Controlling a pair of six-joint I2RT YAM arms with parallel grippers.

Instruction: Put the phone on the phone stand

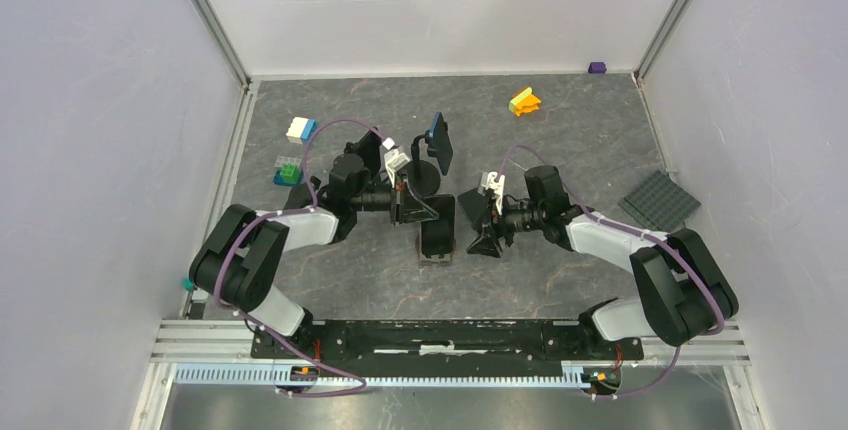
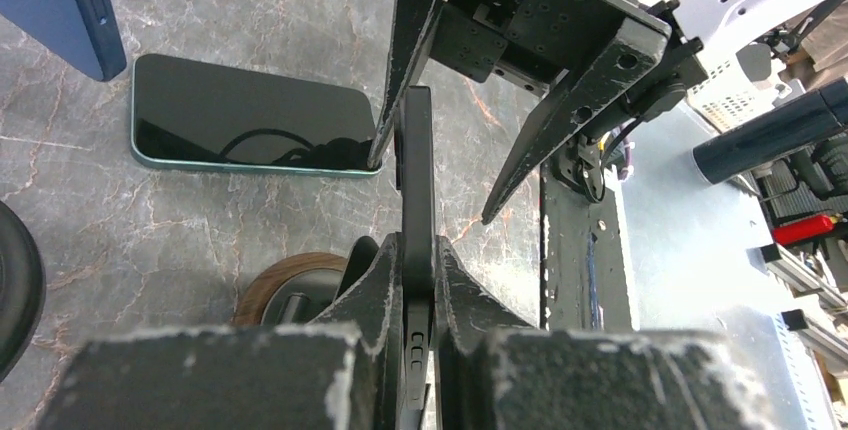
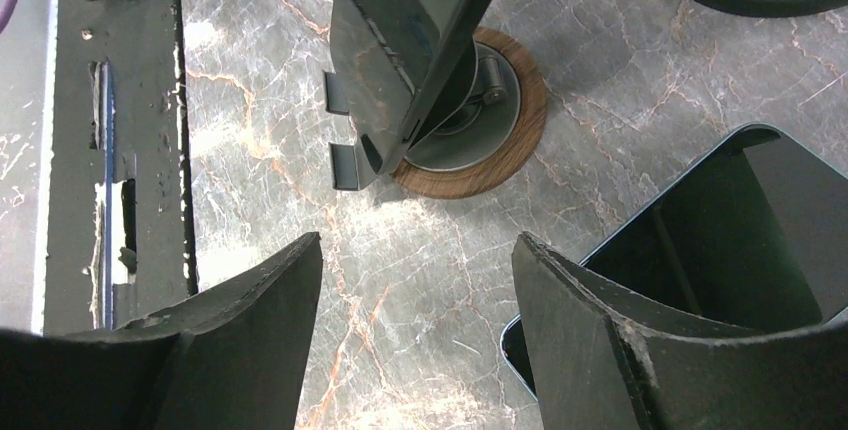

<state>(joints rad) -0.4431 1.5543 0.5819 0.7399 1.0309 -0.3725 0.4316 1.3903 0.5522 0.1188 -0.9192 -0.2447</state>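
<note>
At the middle of the worktop, we see the left gripper clenched on the dark phone, held upright against the phone stand with its round wooden base; the right gripper hangs just beside, jaws spread wide and empty.

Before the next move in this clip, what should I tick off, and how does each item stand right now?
1. Left hand grip on the phone: ok, shut on its edge.
2. Right hand free: ok, open and holding nothing.
3. Phone seated in the lips of the stand: cannot tell, the contact is hidden.
4. Stand base flat: ok, the wooden disc sits level.
5. Second phone clear of the stand: ok, it lies flat beside the base, not touching.
</note>
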